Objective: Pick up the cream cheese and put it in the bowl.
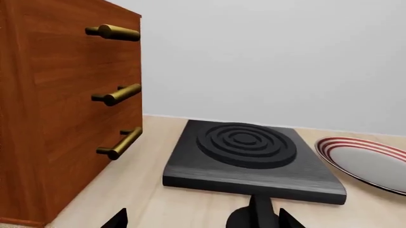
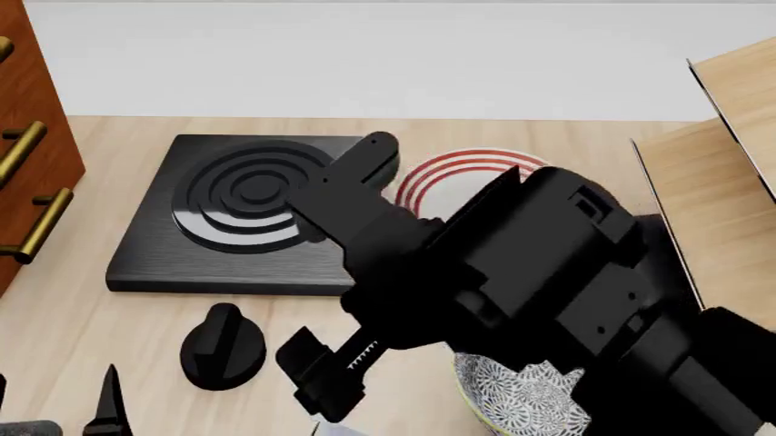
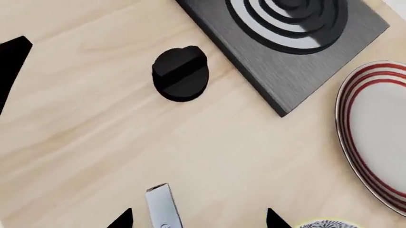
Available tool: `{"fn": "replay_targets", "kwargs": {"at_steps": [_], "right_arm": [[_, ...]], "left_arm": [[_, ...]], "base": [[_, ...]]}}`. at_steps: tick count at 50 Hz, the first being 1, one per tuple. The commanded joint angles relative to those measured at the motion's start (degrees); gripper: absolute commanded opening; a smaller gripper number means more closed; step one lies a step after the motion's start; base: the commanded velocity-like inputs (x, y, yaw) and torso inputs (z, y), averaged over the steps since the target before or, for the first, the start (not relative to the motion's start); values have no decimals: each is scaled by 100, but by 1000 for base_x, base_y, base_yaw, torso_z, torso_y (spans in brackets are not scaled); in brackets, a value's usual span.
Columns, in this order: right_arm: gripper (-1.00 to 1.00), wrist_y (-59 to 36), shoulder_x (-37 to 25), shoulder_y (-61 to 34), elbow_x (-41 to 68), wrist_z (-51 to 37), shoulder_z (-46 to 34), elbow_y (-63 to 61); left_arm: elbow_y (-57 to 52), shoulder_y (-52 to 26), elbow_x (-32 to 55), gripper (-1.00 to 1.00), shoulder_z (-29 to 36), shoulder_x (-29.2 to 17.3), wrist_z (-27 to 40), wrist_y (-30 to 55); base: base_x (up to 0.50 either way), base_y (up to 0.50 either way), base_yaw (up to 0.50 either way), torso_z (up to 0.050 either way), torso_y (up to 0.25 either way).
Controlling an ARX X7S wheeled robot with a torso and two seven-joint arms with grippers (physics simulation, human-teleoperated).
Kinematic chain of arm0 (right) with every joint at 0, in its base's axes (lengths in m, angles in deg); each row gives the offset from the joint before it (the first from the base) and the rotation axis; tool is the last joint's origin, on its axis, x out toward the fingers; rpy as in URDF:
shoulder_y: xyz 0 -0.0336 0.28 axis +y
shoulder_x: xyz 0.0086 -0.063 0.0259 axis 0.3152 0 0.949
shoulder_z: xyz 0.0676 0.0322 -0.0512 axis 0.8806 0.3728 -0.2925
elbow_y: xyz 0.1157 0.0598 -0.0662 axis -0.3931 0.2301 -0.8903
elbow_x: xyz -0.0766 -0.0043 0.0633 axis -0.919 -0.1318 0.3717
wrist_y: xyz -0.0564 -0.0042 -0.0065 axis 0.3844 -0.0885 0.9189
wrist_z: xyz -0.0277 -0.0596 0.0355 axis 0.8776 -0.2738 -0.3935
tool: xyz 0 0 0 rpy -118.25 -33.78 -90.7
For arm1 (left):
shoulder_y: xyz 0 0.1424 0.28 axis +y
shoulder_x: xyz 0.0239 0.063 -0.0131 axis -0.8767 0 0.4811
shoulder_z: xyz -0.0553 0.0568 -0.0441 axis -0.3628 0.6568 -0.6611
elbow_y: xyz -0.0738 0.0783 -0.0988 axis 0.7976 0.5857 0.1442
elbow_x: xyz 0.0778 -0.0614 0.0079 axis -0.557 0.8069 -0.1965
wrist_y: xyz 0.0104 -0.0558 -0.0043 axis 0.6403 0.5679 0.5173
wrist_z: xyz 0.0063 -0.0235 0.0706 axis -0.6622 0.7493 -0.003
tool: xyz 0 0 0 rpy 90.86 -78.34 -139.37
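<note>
The cream cheese (image 3: 161,206) shows in the right wrist view as a narrow silver-grey box lying on the wooden table; only its far part is in view. My right gripper (image 3: 199,221) is open above it, with the box between the two fingertips, nearer one of them. In the head view my right arm covers the middle and its gripper (image 2: 322,381) hangs low over the table. The blue-and-white patterned bowl (image 2: 522,395) sits just right of it, partly hidden by the arm; its rim (image 3: 323,223) shows in the right wrist view. My left gripper (image 1: 203,221) is open and empty.
A black stove plate (image 2: 243,204) with raised rings lies at the back left. A black knob (image 2: 222,345) stands in front of it. A white plate with red rings (image 2: 467,173) is behind the arm. A brown cabinet (image 1: 57,109) with brass handles stands left, a wooden box (image 2: 728,182) right.
</note>
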Motion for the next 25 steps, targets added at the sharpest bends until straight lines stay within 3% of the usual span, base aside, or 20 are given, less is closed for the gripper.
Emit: {"fn": "replay_targets", "kwargs": {"at_steps": [1,25], "right_arm": [[100,305,347,-66,-237,452,-345,333],[100,462,607,271,-357,702,-708,702]], "left_arm": [[132,-77,13,100,11,1,8,-47],[0,19,78,100,39,-40,73,-56]], "base": [[0,0,0,0,0],[0,0,0,0,0]]}}
